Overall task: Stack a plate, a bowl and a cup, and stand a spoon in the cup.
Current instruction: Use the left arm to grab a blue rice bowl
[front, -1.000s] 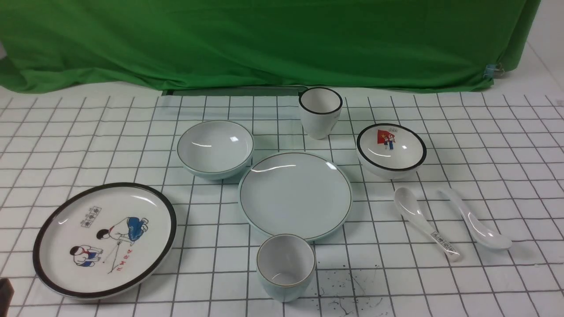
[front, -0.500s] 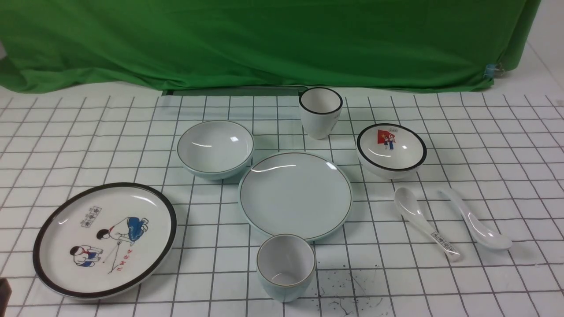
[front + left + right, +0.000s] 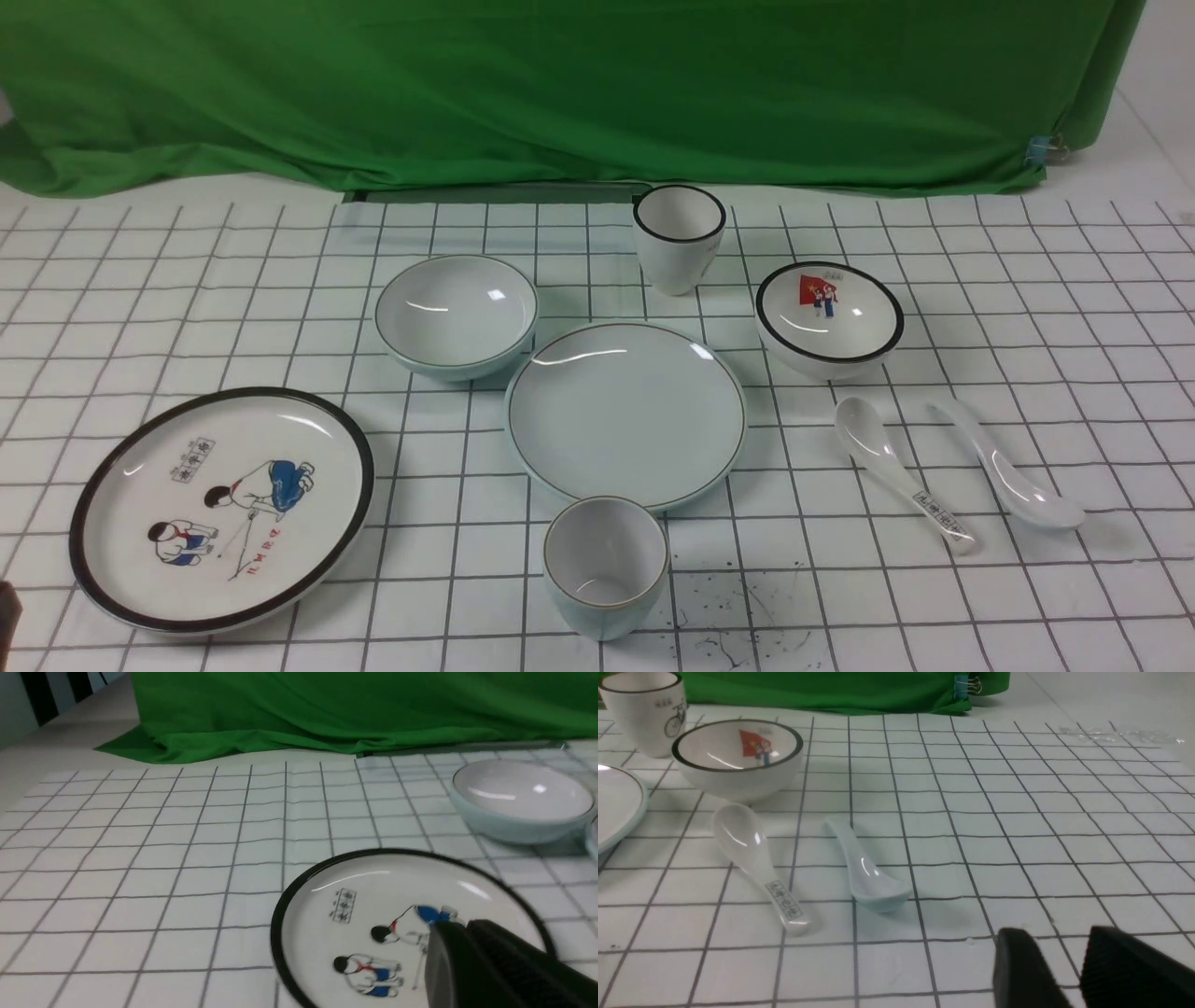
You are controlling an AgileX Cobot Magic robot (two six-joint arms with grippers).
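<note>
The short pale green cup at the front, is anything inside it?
Nothing shows inside the cup: only its bare white far wall and bottom. The near inside wall is hidden by its own rim.

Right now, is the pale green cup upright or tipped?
Upright: the cup stands on its base, mouth facing up, nothing inside.

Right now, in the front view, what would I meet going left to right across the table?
Cartoon plate → pale bowl → pale plate → flag bowl → printed spoon → plain spoon.
</note>
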